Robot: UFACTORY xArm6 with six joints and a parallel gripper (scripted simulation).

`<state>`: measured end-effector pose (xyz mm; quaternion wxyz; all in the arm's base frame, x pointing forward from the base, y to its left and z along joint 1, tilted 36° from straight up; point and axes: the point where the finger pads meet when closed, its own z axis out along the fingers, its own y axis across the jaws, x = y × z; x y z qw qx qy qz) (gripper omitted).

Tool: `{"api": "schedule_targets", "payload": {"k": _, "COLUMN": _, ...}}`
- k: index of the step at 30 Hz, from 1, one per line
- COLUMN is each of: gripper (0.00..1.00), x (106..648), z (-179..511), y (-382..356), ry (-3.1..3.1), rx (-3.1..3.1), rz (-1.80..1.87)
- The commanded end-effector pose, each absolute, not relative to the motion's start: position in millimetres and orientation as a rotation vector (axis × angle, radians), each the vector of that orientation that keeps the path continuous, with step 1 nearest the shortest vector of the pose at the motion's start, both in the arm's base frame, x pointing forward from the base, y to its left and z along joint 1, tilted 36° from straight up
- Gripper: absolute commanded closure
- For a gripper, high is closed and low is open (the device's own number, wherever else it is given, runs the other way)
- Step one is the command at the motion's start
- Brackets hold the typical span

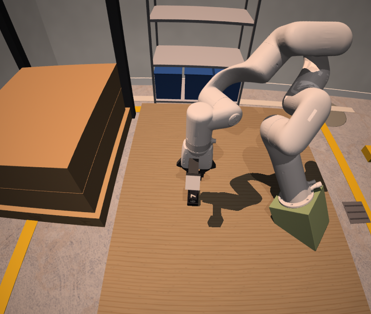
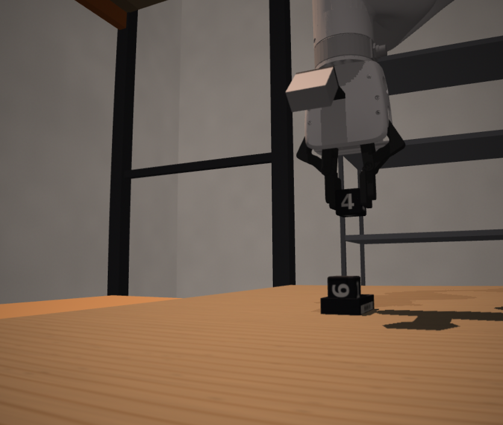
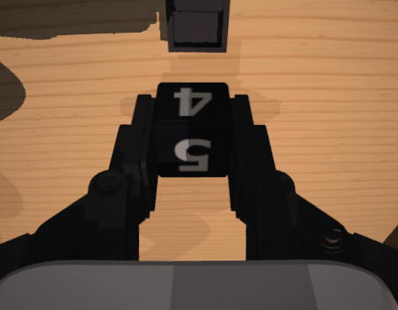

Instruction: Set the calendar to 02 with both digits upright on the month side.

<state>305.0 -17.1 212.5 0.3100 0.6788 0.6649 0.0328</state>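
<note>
Jaws: part open on the xArm gripper (image 1: 197, 174) (image 2: 350, 201) (image 3: 194, 132), and there's a black cube (image 2: 350, 201) (image 3: 193, 129) pinched firmly between them, up in the air!
Faces on the held cube: 4 towards the exterior camera, 5 towards the wrist camera.
Tray: black, down on the wooden surface (image 1: 233, 256) (image 2: 196, 356) (image 3: 310, 88), nearer the carton-side edge than the edge by the arm's base. The tray (image 1: 193, 204) (image 2: 340, 306) (image 3: 197, 49) looks flat.
Seated cube: the other one (image 1: 193, 195) (image 2: 343, 288) fills the half away from the shelf edge, 7 on top, a 6 or 9 lying sideways on its end face.
Key relation: here's what it turns on! The jaws hang above and beyond the tray's shelf-side end, and its long axis runs away from them. The open half is the nearer one.
Month side: a pale label on the long side facing the arm's base, too small to read.
Next, my call: travel along that long axis, then straight down, if the held cube's turn is right; the digit facing the base side is hidden.
Risk: clipping the rim or the seated cube, which may itself need turning for 02.
</note>
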Motion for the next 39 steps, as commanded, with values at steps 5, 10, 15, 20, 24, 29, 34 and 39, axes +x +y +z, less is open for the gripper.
{"api": "schedule_targets", "payload": {"k": 5, "gripper": 0.73, "x": 308, "z": 210, "y": -19, "ry": 1.755, "rx": 1.792, "rz": 0.090}}
{"api": "schedule_targets", "payload": {"k": 10, "gripper": 0.73, "x": 312, "z": 203, "y": -22, "ry": 1.755, "rx": 1.792, "rz": 0.090}}
{"api": "schedule_targets", "payload": {"k": 15, "gripper": 0.73, "x": 319, "z": 190, "y": -28, "ry": 1.755, "rx": 1.792, "rz": 0.090}}
{"api": "schedule_targets", "payload": {"k": 20, "gripper": 0.73, "x": 326, "z": 177, "y": -35, "ry": 1.755, "rx": 1.792, "rz": 0.090}}
{"api": "schedule_targets", "payload": {"k": 24, "gripper": 0.73, "x": 329, "z": 173, "y": -37, "ry": 1.755, "rx": 1.792, "rz": 0.090}}
{"api": "schedule_targets", "payload": {"k": 29, "gripper": 0.73, "x": 333, "z": 164, "y": -42, "ry": 1.755, "rx": 1.792, "rz": 0.090}}
{"api": "schedule_targets", "payload": {"k": 34, "gripper": 0.73, "x": 335, "z": 161, "y": -43, "ry": 1.755, "rx": 1.792, "rz": 0.090}}
{"api": "schedule_targets", "payload": {"k": 39, "gripper": 0.73, "x": 335, "z": 161, "y": -43, "ry": 1.755, "rx": 1.792, "rz": 0.090}}
